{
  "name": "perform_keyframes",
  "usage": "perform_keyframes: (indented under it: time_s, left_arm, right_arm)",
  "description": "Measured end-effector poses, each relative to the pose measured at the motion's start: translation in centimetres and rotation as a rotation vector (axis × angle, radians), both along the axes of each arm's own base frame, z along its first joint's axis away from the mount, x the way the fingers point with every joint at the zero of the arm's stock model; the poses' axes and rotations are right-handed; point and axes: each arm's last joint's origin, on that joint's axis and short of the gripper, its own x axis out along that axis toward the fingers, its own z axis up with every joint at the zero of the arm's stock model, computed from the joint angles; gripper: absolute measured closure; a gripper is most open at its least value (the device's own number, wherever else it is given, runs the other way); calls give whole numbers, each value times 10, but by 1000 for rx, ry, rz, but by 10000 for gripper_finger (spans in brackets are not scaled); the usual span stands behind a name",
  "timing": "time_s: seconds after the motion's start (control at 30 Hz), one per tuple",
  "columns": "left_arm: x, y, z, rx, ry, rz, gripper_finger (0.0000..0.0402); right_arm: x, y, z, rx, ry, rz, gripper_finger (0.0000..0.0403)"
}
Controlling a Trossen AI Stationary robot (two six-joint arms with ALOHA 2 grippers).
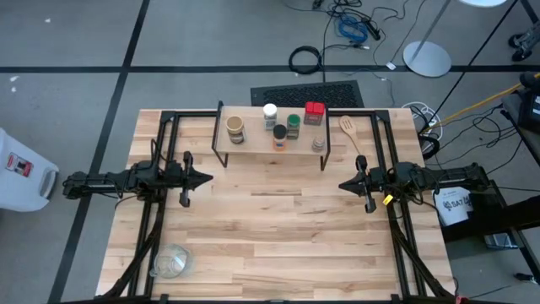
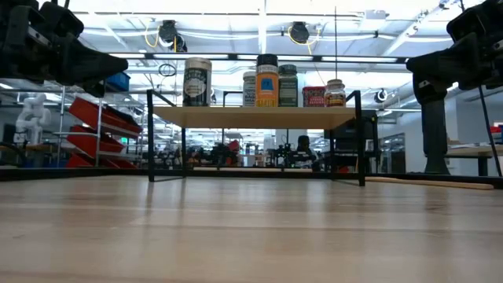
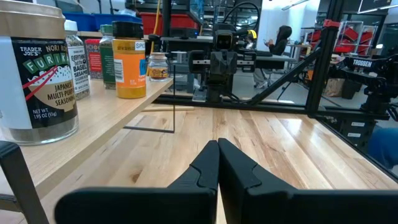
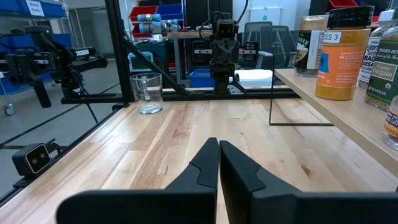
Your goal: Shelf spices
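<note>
Shelf (image 1: pixel 257 138) standing at far middle of counter (image 1: pixel 270 236), light plank top on thin black legs, all six spices on top. Tan-lidded jar (image 1: pixel 234 128) alone toward the left end, labelled furikake in left wrist view. White-lidded jar (image 1: pixel 270 113) near the back edge at centre. Black-lidded orange jar (image 1: pixel 279 137) at the front edge, green-lidded jar (image 1: pixel 293 126) just beside it. Red square tin (image 1: pixel 315 111) at back right, small brownish-lidded jar (image 1: pixel 318 143) at front right. All upright; touching or merely close among the middle cluster, cannot tell. Left gripper (image 1: pixel 207 178) hovering above the counter left of centre, in front of the shelf's left legs, fingers pressed together, pinching nothing. Right gripper (image 1: pixel 342 184) hovering opposite, in front of the shelf's right legs, fingers likewise pressed together and empty. Grippers pointed toward each other, well apart. Wooden spoon (image 1: pixel 352 133) lying on the counter just right of the shelf. Clear glass cup (image 1: pixel 172 261) at near left corner of the counter.
</note>
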Motion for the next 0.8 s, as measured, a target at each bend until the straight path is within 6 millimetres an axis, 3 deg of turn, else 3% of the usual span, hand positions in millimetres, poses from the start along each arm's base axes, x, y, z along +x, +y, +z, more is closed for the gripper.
perform_keyframes:
  time_s: [0.8]
  left_arm:
    - [0, 0, 0, 0, 0, 0, 395]
  right_arm:
    - [0, 0, 0, -17, -1, 0, 403]
